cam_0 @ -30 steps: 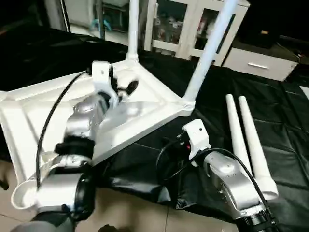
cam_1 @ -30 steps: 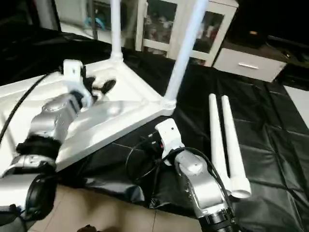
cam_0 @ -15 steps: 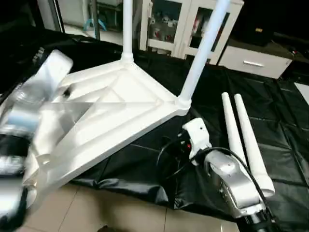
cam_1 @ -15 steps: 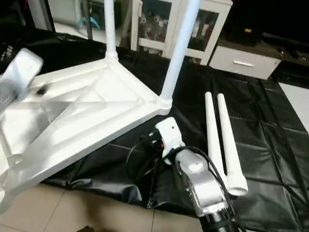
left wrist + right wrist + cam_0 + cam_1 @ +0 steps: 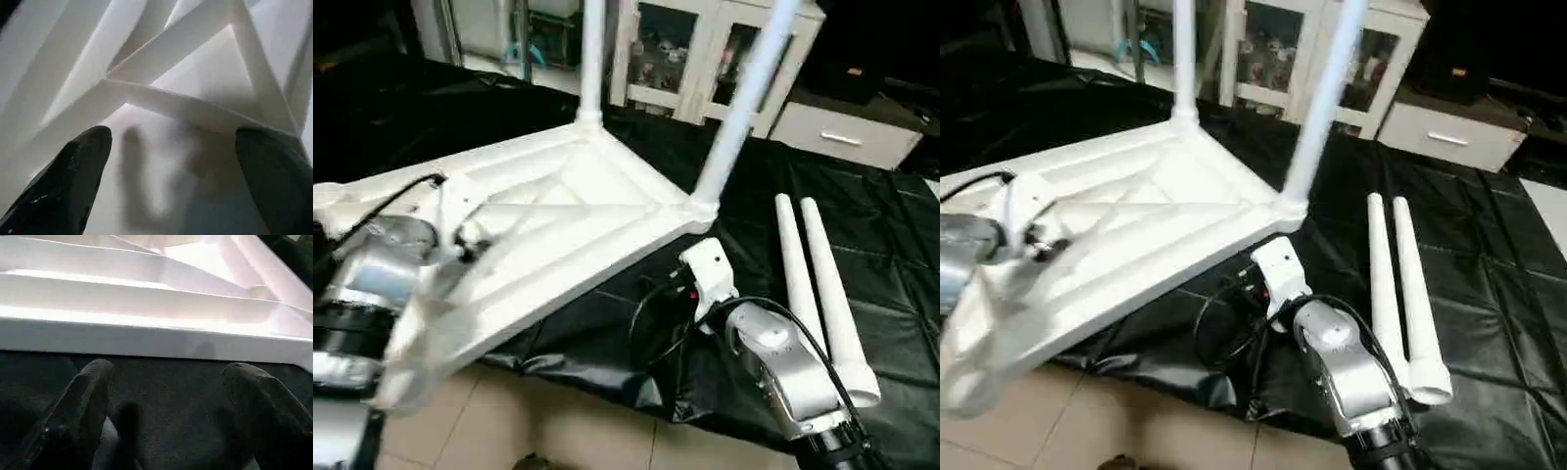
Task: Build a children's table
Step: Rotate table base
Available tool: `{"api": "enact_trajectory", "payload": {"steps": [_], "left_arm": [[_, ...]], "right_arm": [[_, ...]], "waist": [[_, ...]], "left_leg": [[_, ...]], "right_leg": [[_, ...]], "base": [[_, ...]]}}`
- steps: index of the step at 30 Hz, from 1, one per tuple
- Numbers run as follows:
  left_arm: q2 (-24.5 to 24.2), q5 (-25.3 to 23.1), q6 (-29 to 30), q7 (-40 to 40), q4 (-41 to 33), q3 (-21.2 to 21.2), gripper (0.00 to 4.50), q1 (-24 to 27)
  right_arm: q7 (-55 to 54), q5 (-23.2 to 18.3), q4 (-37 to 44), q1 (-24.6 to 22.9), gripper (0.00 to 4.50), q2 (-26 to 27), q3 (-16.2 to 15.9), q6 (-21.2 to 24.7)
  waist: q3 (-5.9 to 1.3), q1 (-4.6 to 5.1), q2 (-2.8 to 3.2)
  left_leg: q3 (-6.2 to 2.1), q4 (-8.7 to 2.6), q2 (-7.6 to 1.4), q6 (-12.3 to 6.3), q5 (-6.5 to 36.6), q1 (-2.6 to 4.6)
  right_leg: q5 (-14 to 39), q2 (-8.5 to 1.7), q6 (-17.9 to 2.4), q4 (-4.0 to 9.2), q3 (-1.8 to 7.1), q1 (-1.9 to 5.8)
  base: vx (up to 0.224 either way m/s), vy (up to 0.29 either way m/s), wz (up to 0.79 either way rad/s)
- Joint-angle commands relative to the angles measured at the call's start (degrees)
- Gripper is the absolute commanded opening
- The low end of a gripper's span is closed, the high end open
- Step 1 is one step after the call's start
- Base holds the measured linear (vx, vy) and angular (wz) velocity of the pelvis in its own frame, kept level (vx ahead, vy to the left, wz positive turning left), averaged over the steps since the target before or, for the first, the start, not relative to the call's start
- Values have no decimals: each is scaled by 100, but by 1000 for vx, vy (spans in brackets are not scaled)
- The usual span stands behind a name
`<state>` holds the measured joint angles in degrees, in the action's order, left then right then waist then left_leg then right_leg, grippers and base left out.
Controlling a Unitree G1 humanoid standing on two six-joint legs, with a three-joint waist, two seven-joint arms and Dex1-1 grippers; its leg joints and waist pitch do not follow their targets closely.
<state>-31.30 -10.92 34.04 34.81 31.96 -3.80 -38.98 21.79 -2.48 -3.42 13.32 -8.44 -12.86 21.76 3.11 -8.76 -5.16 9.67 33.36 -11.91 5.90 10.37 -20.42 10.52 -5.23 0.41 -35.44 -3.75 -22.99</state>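
The tabletop (image 5: 558,211) lies upside down on the black-covered worktable (image 5: 891,255), its ribbed underside up and its near corner jutting past the table edge over the floor; two legs already stand in the far sockets, one at the back corner (image 5: 590,59) and one at the right corner (image 5: 744,98); two loose legs (image 5: 818,284) lie side by side on the black cover to the right, well apart from the top. The left gripper (image 5: 166,181) hovers over the ribs with its fingers spread wide and nothing between them; the right gripper (image 5: 161,416) sits low on the cover just beside the tabletop's rim (image 5: 146,335), likewise spread and empty. The top looks like a light, hollow plastic moulding, stiff along the ribs but probably smooth and slippery on its flat faces; a rib or the thick rim should give the surest hold. The loose legs are smooth round tubes that would likely roll or twist in a two-finger pinch; gripping one near its middle, for balance, seems wisest, and the overhanging corner may tip if pressed.
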Motion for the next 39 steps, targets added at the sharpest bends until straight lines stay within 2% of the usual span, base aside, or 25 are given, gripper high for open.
{"api": "enact_trajectory", "payload": {"steps": [1,3,4,5,7,9,17,19,20,21,22,23,24,25,26,27,28,29,30,32,33,35,36,38,39], "left_arm": [[299,268,-195,-166,236,83,450,-169],[703,408,-907,-1000,1161,414,450,-554],[703,408,-907,-1000,1161,414,450,-554],[954,591,-1480,-1549,1599,707,450,-805],[1194,793,-1903,-1916,1914,976,450,-1026],[1359,922,-2130,-2076,2046,1126,450,-1138],[1623,1150,-2520,-2050,1962,1308,450,-1346],[1434,1255,-2548,-1190,1329,1073,450,-1158],[1434,1255,-2548,-1190,1329,1073,450,-1158],[1058,1264,-2384,-241,571,709,450,-842],[1038,1260,-2375,-212,543,693,450,-828],[779,1197,-2235,112,200,509,450,-654],[611,1146,-2131,264,15,413,450,-555],[204,1085,-1888,568,-408,313,450,-324],[-53,1054,-1732,752,-668,269,450,-180],[-359,1158,-1466,973,-1000,331,450,-7],[-359,1158,-1466,973,-1000,331,450,-7],[-763,1223,-1254,1262,-1318,380,450,211],[-1496,1280,-1070,1820,-1774,376,450,652],[-1718,1327,-988,2003,-1914,386,450,798],[-2432,1496,-695,2670,-2397,468,450,1351],[-2432,1496,-695,2670,-2397,468,450,1351],[-2682,1497,-469,2876,-2594,504,450,1551],[-3339,1198,93,2928,-2944,579,450,2067],[-3377,1175,130,2921,-2959,587,450,2098]], "right_arm": [[34,39,-24,4,388,-43,52,-53],[20,38,-6,-4,388,-43,47,-46],[20,38,-6,-4,388,-43,47,-46],[8,37,3,-6,388,-44,49,-45],[-3,35,5,-4,388,-43,55,-45],[-8,33,8,-3,388,-44,57,-44],[28,-105,208,72,388,-66,233,-106],[687,-779,703,131,388,-64,239,285],[687,-779,703,131,388,-64,239,285],[1268,-1219,1137,165,388,-151,71,638],[1285,-1224,1149,166,388,-158,60,644],[1442,-1260,1257,175,388,-224,-47,694],[1460,-1248,1273,175,388,-237,-75,694],[1480,-1219,1270,173,388,-259,-110,678],[1470,-1200,1253,170,388,-260,-114,666],[1455,-1180,1229,156,388,-258,-115,646],[1455,-1180,1229,156,388,-258,-115,646],[1465,-1162,1207,134,388,-273,-121,613],[1530,-1136,1189,103,388,-325,-155,563],[1553,-1133,1183,95,388,-340,-164,552],[1694,-1151,1184,85,388,-426,-199,544],[1694,-1151,1184,85,388,-426,-199,544],[1734,-1184,1206,90,388,-467,-196,595],[1773,-1210,1188,129,388,-543,-175,635],[1774,-1212,1186,132,388,-547,-172,637]], "waist": [[-356,55,174],[-346,38,189],[-365,24,165],[-371,24,159],[-391,21,143],[-398,10,166],[-412,101,139],[-412,120,144],[-407,114,141],[-400,135,167],[-402,155,180],[-398,176,209],[-379,207,218],[-371,211,200],[-352,239,224],[-360,226,239],[-359,241,222],[-340,233,242],[-336,238,237],[-302,286,220],[-321,248,245],[-269,291,227],[-286,238,243],[-259,246,229],[-248,247,246]], "left_leg": [[-1,-450,-84,369,1504,126],[-16,-458,-75,357,1611,103],[-29,-456,-81,354,1613,101],[-45,-464,-92,361,1556,80],[-56,-443,-82,319,1375,54],[-52,-427,-88,305,1264,65],[-35,-391,-65,183,824,9],[-26,-379,-79,77,794,34],[-39,-393,-97,36,802,26],[-28,-394,-102,11,816,34],[-44,-407,-135,-5,837,22],[-35,-401,-139,40,858,64],[-28,-419,-133,110,909,36],[-8,-423,-135,158,988,63],[-15,-453,-132,252,1166,46],[-18,-451,-145,312,1270,82],[-27,-460,-149,357,1300,71],[-25,-470,-143,421,1493,99],[-28,-476,-143,436,1550,96],[-34,-524,-145,430,1644,43],[-29,-480,-151,482,1748,146],[-22,-539,-139,445,1796,49],[12,-503,-147,479,1979,191],[-12,-542,-150,441,1993,89],[-16,-553,-144,441,2050,104]], "right_leg": [[739,-259,-967,371,255,190],[856,-255,-898,406,253,198],[870,-276,-860,398,253,224],[831,-290,-856,383,250,244],[559,-278,-848,364,240,266],[364,-284,-909,350,234,266],[-193,-265,-1039,297,220,333],[-312,-261,-1136,291,220,329],[-323,-285,-1168,286,218,351],[-330,-272,-1212,284,219,318],[-338,-275,-1246,260,216,340],[-362,-262,-1264,256,211,289],[-252,-250,-1242,253,216,289],[-134,-249,-1231,271,218,264],[167,-245,-1170,282,226,266],[301,-263,-1143,288,226,248],[374,-273,-1132,274,230,258],[668,-265,-1065,296,236,214],[771,-262,-1023,306,239,205],[953,-246,-967,309,246,210],[972,-263,-977,323,250,147],[1124,-217,-936,329,255,181],[1210,-229,-961,364,262,86],[1391,-245,-910,343,268,155],[1512,-240,-874,365,266,133]], "base": [[0,0,0],[0,0,0],[0,0,0],[0,0,0],[0,0,0],[0,0,0],[0,0,0],[0,0,0],[0,0,0],[0,0,0],[0,0,0],[0,0,0],[0,0,0],[0,0,0],[0,0,0],[0,0,0],[0,0,0],[0,0,0],[0,0,0],[0,0,0],[0,0,0],[0,0,0],[0,0,0],[0,0,0],[0,0,0]]}}
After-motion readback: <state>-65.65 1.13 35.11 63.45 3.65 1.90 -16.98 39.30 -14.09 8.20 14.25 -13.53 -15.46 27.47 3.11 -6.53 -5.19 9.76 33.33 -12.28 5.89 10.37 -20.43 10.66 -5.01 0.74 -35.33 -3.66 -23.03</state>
